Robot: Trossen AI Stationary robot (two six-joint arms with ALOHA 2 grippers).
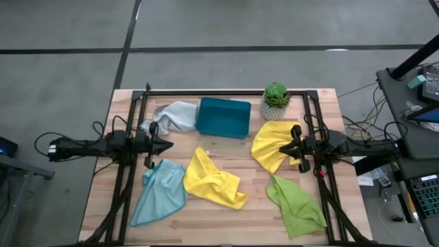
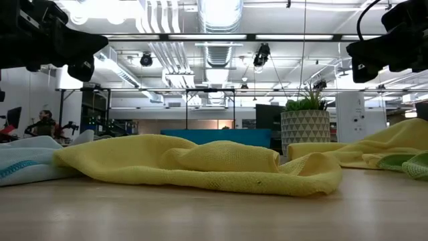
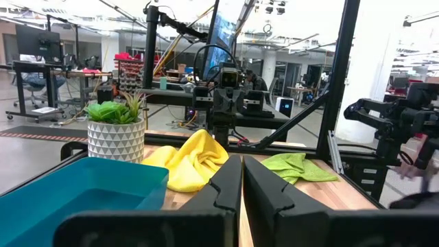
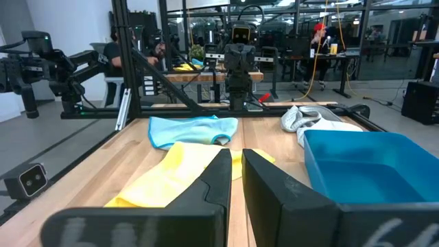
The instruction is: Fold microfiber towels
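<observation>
- Now my left fingers (image 1: 164,145) hover pressed together beside the teal tray (image 1: 223,116); my right fingers (image 1: 286,147) likewise.
- Five towels lie crumpled around that tray: grey towel (image 1: 173,116), blue towel (image 1: 160,191), two yellow towels (image 1: 211,181), green towel (image 1: 296,204).

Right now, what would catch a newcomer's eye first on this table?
Bright crumpled cloths lie scattered on the wooden table: a yellow cloth in the middle, a blue cloth beside it, a green cloth near the right edge. A teal tray and potted plant sit at the back.
</observation>
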